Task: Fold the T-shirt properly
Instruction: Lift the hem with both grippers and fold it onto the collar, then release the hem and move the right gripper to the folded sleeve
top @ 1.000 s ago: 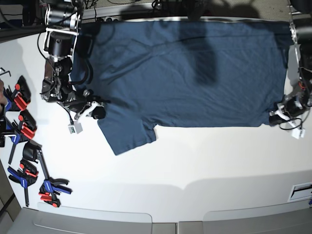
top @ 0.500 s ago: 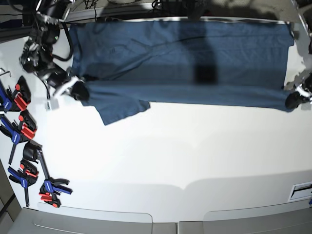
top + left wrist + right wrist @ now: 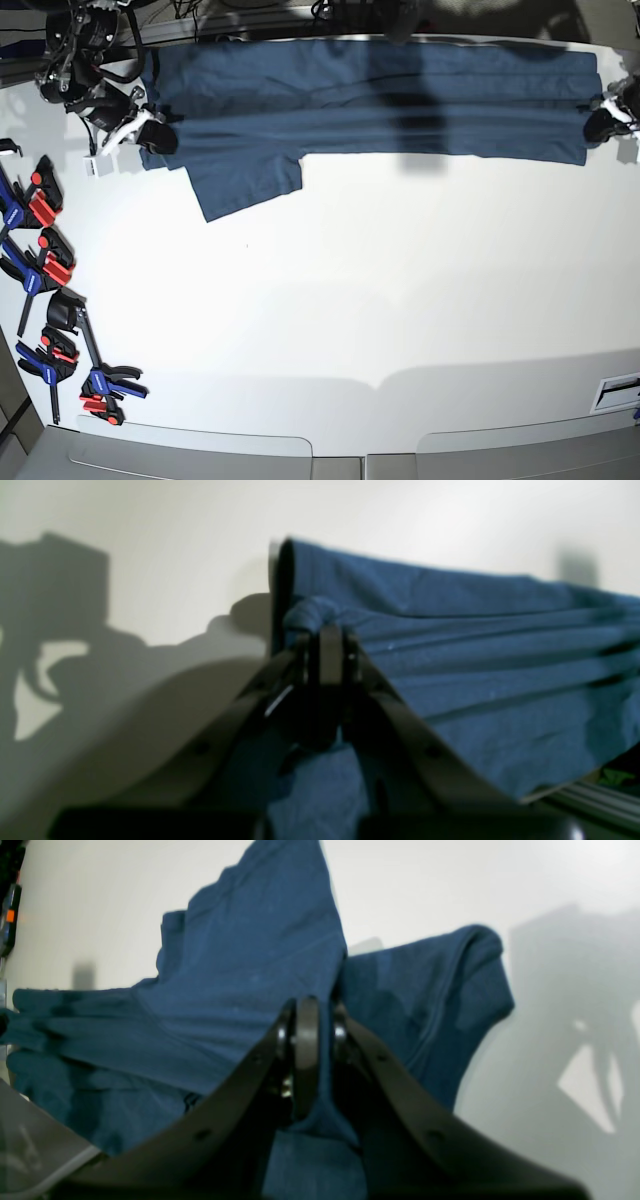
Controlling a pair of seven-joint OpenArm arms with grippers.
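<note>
Observe that the near edge of the T-shirt [image 3: 370, 105] has travelled toward the far side of the table [image 3: 350, 300] over the last second: a second ago the garment lay spread wide and flat; it now lies as a narrow band along the far edge, doubled lengthwise. One sleeve [image 3: 245, 175] hangs out of the band on its near side, toward the left of the base view.

Check both pincers. The right gripper [image 3: 155, 135], at the left of the base view, is clamped together on the cloth at the sleeve end; the wrist view shows fabric pinched between its closed fingers [image 3: 306, 1040]. The left gripper [image 3: 600, 120], at the right of the base view, is likewise closed on a bunched corner of fabric [image 3: 312, 615].

Treat the first lengthwise fold as nearly laid, not finished. Judge that the held edge must be set down and released, and that the protruding sleeve needs tucking before any further fold.
</note>
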